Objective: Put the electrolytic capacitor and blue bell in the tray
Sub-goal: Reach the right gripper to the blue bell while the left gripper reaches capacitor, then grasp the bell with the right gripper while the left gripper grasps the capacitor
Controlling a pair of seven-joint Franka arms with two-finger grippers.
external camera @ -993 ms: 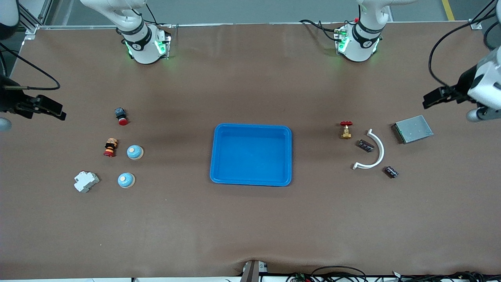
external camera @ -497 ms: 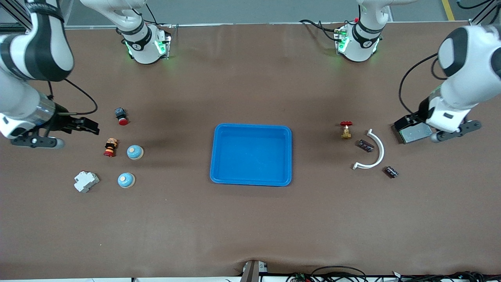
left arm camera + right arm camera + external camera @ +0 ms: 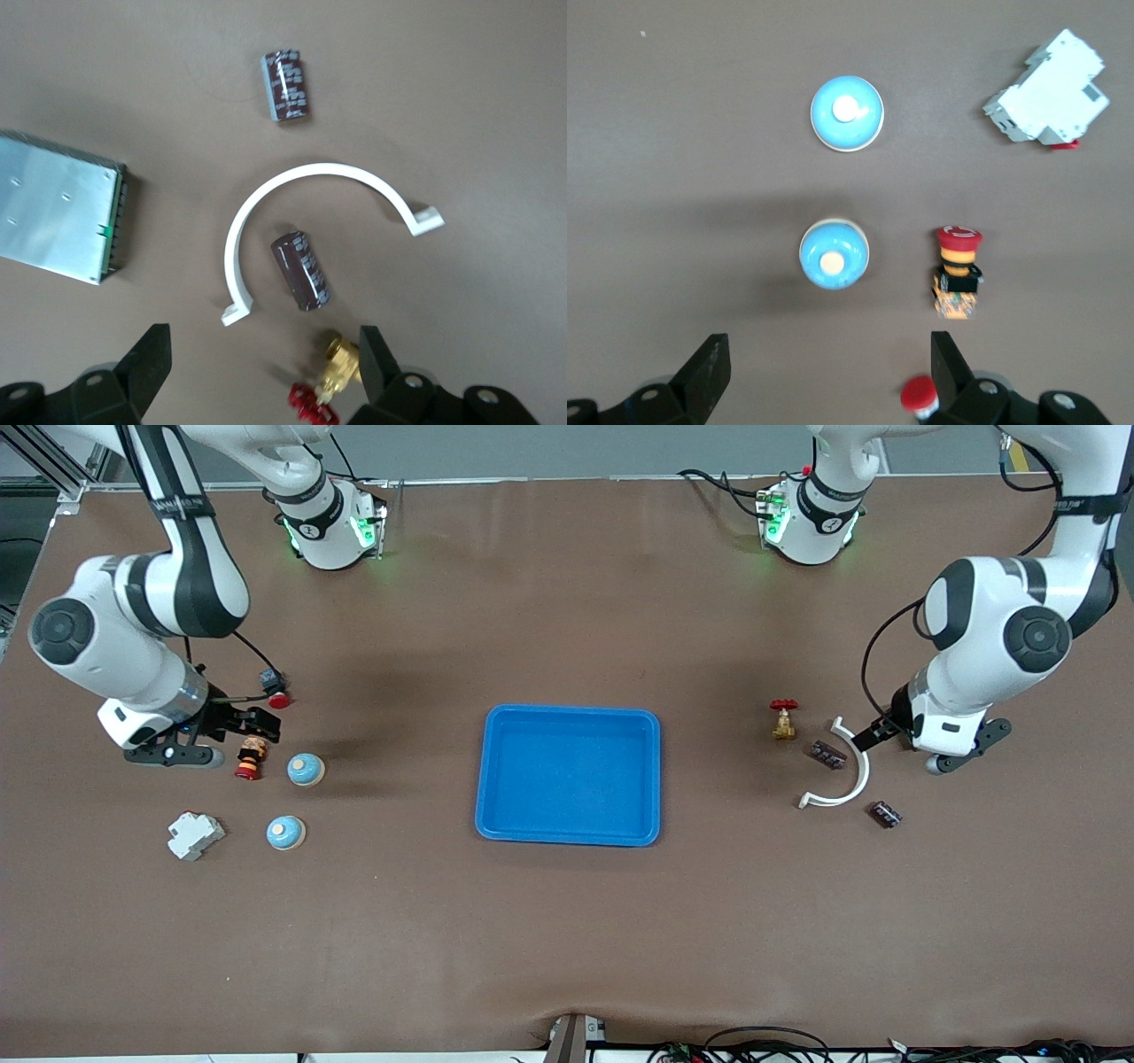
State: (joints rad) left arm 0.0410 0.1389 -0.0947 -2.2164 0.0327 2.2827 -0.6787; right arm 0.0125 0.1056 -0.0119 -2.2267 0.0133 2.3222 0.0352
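The bright blue tray lies empty mid-table. Two blue bells stand toward the right arm's end; both show in the right wrist view. Two dark electrolytic capacitors lie toward the left arm's end and show in the left wrist view. My right gripper is open and empty, over the table beside the push buttons. My left gripper is open and empty, over the white bracket's end.
A white curved bracket arcs round one capacitor. A brass valve with a red handle stands beside it. A grey metal box lies under the left arm. Two red push buttons and a white breaker sit near the bells.
Both arms have swung in from the table's ends. The left gripper went from the grey box to over the bracket. The right gripper moved in to the push buttons.
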